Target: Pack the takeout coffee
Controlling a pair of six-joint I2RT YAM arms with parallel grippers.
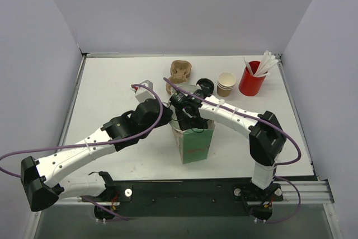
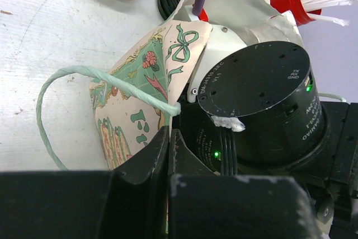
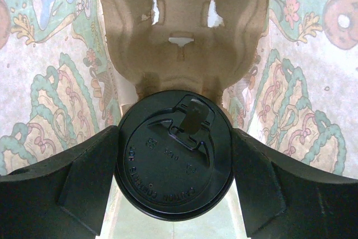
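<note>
The takeout coffee (image 3: 174, 152) shows its round black lid from above, inside the printed green paper bag (image 1: 196, 144). My right gripper (image 3: 174, 158) is shut on it, one finger pressed against each side of the lid. A moulded cardboard cup carrier (image 3: 182, 32) sits deeper in the bag, just beyond the cup. My left gripper (image 2: 169, 138) is shut on the bag's upper edge (image 2: 168, 82), next to its pale green cord handle (image 2: 67, 76). From above, the right wrist (image 1: 187, 110) reaches down into the bag's mouth and hides the cup.
Behind the bag stand a stack of lidless tan cups (image 1: 226, 84), a red cup with white sticks (image 1: 251, 79), a pile of black lids (image 1: 205, 87) and spare cardboard carriers (image 1: 180, 71). White walls close the table on three sides.
</note>
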